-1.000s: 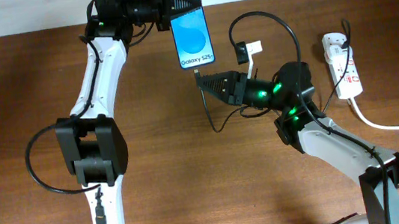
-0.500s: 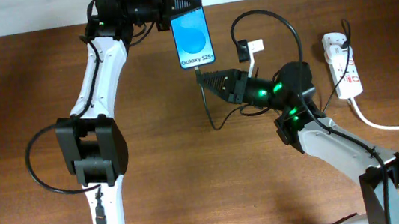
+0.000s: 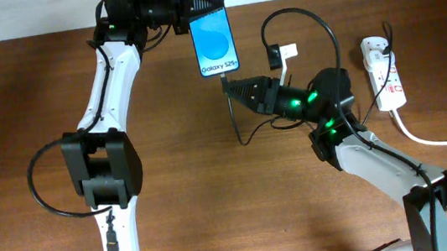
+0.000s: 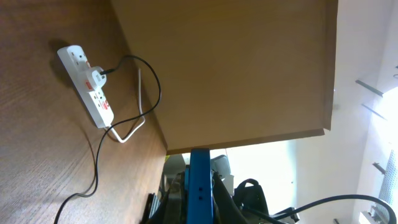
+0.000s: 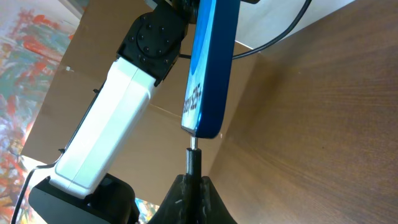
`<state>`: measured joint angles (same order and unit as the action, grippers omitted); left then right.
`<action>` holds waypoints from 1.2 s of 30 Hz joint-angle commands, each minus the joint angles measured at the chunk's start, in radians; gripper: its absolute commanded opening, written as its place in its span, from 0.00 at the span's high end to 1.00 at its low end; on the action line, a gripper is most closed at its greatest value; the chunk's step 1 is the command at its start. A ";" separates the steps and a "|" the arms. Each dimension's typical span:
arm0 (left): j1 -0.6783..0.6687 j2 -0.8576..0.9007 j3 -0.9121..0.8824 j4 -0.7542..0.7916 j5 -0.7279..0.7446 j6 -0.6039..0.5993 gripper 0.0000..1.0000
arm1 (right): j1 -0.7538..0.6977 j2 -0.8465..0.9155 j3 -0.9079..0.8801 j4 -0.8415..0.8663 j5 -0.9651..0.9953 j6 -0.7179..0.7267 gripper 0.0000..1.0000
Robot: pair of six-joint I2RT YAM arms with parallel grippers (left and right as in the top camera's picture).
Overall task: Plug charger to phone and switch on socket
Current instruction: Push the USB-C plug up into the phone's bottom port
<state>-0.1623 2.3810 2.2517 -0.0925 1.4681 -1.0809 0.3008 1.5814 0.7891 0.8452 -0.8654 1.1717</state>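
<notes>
A slim blue-framed smartphone with a bright blue screen (image 3: 215, 42) is held off the brown wooden bench (image 3: 18, 98), clamped at its top end by the left gripper (image 3: 200, 5). The thin black charger cable (image 5: 194, 160) is pinched at its plug by the clenched right gripper (image 3: 229, 88), and its metal tip is set against the smartphone's lower edge. The white oblong power strip (image 3: 385, 73) is seen lying well apart, to the right.

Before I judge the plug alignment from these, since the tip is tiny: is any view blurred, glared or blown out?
Right wrist: sharp on the phone edge and the charger tip below it, no glare. Overhead: even light, screen text readable, the tip barely resolved. Left wrist: the room beyond the table edge is blown out white, the socket crisp.
</notes>
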 commanded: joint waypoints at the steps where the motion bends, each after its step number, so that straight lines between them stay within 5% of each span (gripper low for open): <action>1: 0.005 -0.021 0.014 0.002 0.032 0.006 1.00 | -0.008 0.003 0.024 0.004 0.024 -0.003 0.96; 36: -0.030 -0.021 0.014 0.002 0.036 0.006 1.00 | -0.047 0.003 0.024 0.009 0.036 0.015 0.96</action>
<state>-0.1749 2.3810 2.2517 -0.0895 1.4422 -1.0809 0.2752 1.5814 0.7891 0.8417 -0.8852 1.1831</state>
